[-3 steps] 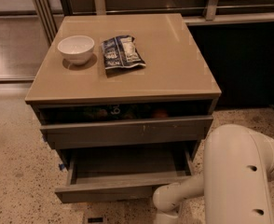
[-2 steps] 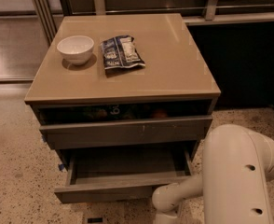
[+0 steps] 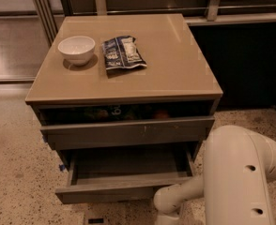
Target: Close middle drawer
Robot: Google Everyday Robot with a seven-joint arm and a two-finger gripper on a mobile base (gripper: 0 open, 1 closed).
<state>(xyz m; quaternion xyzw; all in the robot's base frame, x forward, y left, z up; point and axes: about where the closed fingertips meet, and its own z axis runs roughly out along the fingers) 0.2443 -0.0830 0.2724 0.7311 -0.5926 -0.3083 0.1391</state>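
In the camera view, the middle drawer [image 3: 128, 165] was pulled far out of the cabinet [image 3: 208, 102], at about 6 o'clock in the picture. Its grey floor was bare, and its flat front stuck out well past the drawer above [image 3: 128, 132]. That drawer above was open just a crack, with some dark things inside that were too dim to name.

On the surface [image 3: 175, 64] sat a white bowl [image 3: 76, 49] at 10 o'clock, with a snack bag [image 3: 123, 53] just beside it.

The big white arm [image 3: 236, 172] was at 5 o'clock, and it bent down near the right end of the drawer front. The gripper did not show. It seemed to be below the bottom edge, and it was wide open.

So the job looked not done yet. The whole push in was still left to do.
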